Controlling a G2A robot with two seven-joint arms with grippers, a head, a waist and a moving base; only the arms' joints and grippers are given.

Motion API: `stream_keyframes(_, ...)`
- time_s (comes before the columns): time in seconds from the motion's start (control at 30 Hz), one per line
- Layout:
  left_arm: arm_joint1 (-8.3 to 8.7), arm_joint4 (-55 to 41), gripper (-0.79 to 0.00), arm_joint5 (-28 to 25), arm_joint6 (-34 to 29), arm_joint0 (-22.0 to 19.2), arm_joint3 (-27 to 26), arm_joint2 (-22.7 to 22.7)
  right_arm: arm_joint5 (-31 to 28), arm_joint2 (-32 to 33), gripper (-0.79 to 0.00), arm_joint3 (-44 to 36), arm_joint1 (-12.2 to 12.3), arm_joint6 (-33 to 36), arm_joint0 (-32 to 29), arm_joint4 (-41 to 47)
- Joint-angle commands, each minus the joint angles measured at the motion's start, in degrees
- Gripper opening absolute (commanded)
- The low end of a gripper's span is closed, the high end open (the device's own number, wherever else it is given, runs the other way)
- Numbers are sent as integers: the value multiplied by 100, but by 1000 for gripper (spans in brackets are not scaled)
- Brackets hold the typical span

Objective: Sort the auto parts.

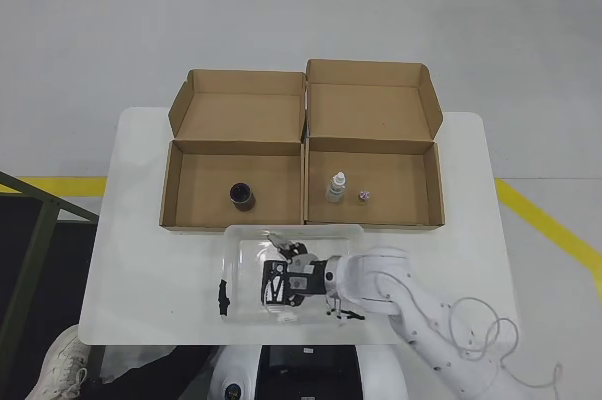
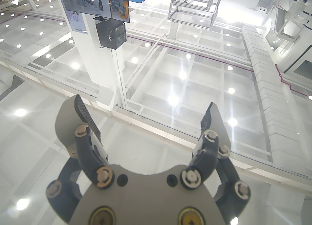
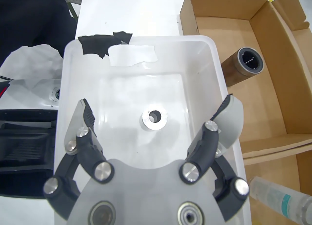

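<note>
White bin (image 3: 136,69), brown boxes (image 1: 231,190), silver ring (image 3: 154,119).

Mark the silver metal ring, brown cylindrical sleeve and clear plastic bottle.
Silver metal ring (image 3: 152,126): right wrist view, flat rim.
Brown cylindrical sleeve (image 3: 230,71): right wrist view, side wall.
Clear plastic bottle (image 1: 335,190): top view, body.

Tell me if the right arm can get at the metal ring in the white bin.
Probably yes. The right pincer hangs open over the white bin, and the metal ring lies alone on its floor, uncovered, with nothing between them.
</note>
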Motion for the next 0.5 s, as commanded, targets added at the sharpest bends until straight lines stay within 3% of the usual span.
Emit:
stream_keyframes(0.0, 0, 0, 0, 0, 0, 0, 0, 0, 25, -44, 0, 126, -13, -31, 83, -31)
stream_keyframes(0.07, 0, 0, 0, 0, 0, 0, 0, 0, 57, -92, -46, 245, -30, -75, 157, -40)
stream_keyframes(0.47, 0, 0, 0, 0, 0, 0, 0, 0, 175, -257, -95, 766, -69, -199, 326, -115)
